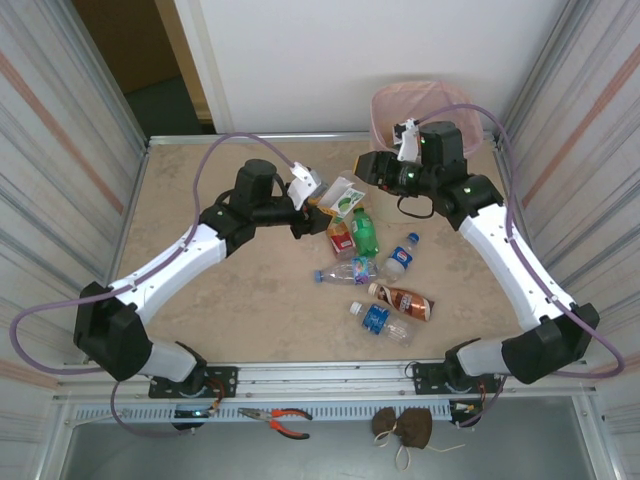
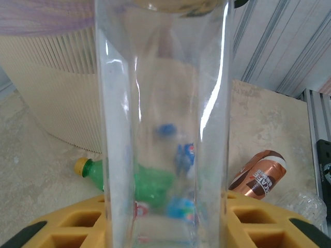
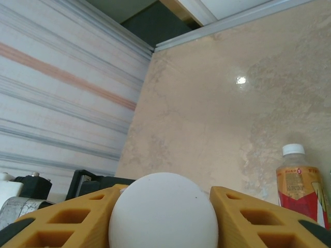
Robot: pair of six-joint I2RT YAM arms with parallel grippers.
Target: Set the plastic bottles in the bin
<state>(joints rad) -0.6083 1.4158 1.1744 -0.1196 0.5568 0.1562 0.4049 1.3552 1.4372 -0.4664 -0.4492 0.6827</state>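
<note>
At centre frame, the left claw [image 1: 316, 199] clamped a clear bottle [image 2: 165, 103] above the bench [image 1: 250, 290]; upper right, beside the bin [image 1: 384, 100], the right claw [image 1: 368, 166] hugged a white rounded object [image 3: 163, 206].

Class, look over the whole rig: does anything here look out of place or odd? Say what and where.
Red-handled pliers and a brown tied bundle lie on the near ledge by the arm bases, off the table. Neither belongs with the plastic bottles, so both look stray.

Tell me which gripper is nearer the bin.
Right. The right gripper sits just in front of the bin, toward its left side; the left gripper is farther left, holding a clear bottle.
</note>
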